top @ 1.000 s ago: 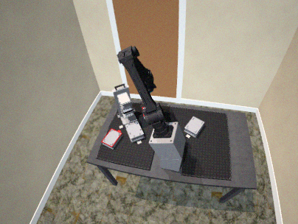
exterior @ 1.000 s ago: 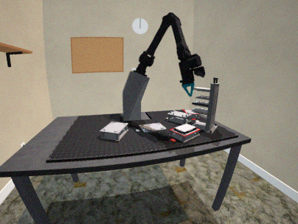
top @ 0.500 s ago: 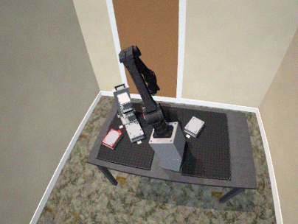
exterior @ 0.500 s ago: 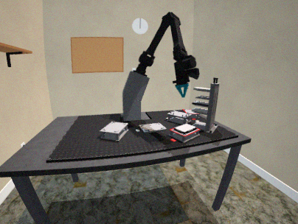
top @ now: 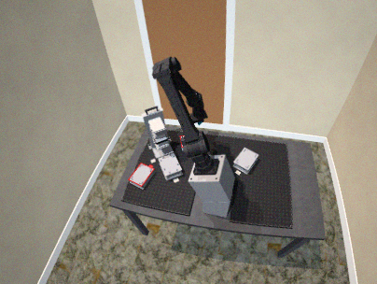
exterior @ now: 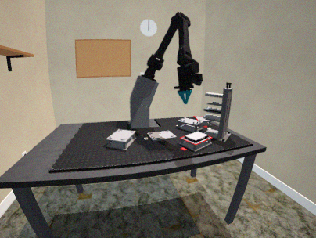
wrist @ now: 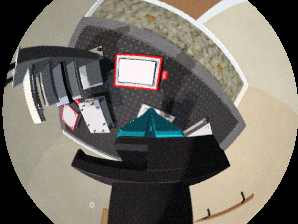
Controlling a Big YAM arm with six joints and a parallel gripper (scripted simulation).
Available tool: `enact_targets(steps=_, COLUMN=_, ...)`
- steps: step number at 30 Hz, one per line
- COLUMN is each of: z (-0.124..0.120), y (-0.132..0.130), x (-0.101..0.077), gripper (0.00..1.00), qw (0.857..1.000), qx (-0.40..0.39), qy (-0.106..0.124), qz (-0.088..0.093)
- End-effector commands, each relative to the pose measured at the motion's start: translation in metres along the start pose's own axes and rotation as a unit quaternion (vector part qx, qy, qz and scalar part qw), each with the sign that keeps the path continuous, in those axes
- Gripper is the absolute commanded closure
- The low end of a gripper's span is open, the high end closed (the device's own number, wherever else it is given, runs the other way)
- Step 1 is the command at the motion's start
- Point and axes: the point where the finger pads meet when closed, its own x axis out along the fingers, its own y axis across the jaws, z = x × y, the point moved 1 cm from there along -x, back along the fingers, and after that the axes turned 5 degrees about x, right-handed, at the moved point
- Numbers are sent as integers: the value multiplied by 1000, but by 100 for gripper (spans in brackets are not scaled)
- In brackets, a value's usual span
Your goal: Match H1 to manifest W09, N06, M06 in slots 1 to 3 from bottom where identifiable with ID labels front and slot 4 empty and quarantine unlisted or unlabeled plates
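Note:
My gripper (exterior: 184,98) (wrist: 150,111) (top: 199,120) is shut with nothing between its teal fingers. It hangs high above the table, left of the plate hotel H1 (exterior: 224,113) (top: 156,125) (wrist: 49,83) and apart from it. The hotel's shelves show plates, but I cannot read any labels. A white plate (exterior: 195,136) (top: 142,174) (wrist: 137,71) lies flat in a red-framed nest in front of the hotel. No plate rests on the nest beside the hotel's foot. No plate sits on the block far from the hotel.
A low grey nest (exterior: 161,135) (top: 170,166) lies between the red-framed nest and the arm's grey pedestal (top: 212,184) (exterior: 141,102). A black mat (top: 271,187) covers most of the table. Walls stand close behind the hotel.

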Motion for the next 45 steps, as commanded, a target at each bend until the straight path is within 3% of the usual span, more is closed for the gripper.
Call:
enact_targets(steps=1, z=-13, y=-12, x=0, gripper=100, qw=998, qx=55, qy=18, qz=-6)
enact_targets(steps=3, z=-19, y=-15, x=0, gripper=100, qw=997, qx=77, qy=26, qz=-9)
enact_targets(steps=6, z=-16, y=-19, x=-6, gripper=100, qw=998, qx=69, qy=5, qz=-8)
enact_targets(steps=16, z=-44, y=-33, x=-3, gripper=100, qw=998, qx=61, qy=11, qz=-7)
enact_targets(steps=18, z=-57, y=-35, x=-3, gripper=100, qw=994, qx=102, qy=34, qz=-11)
enact_targets(steps=23, z=-71, y=-40, x=-5, gripper=100, qw=985, qx=164, qy=54, qz=-18)
enact_targets(steps=27, z=-74, y=-45, x=-9, gripper=100, qw=985, qx=166, qy=40, qz=-18)
enact_targets(steps=36, z=-99, y=-53, x=-8, gripper=100, qw=986, qx=157, qy=45, qz=-18)
enact_targets(steps=45, z=-136, y=-58, x=-11, gripper=100, qw=967, qx=239, qy=82, qz=-24)
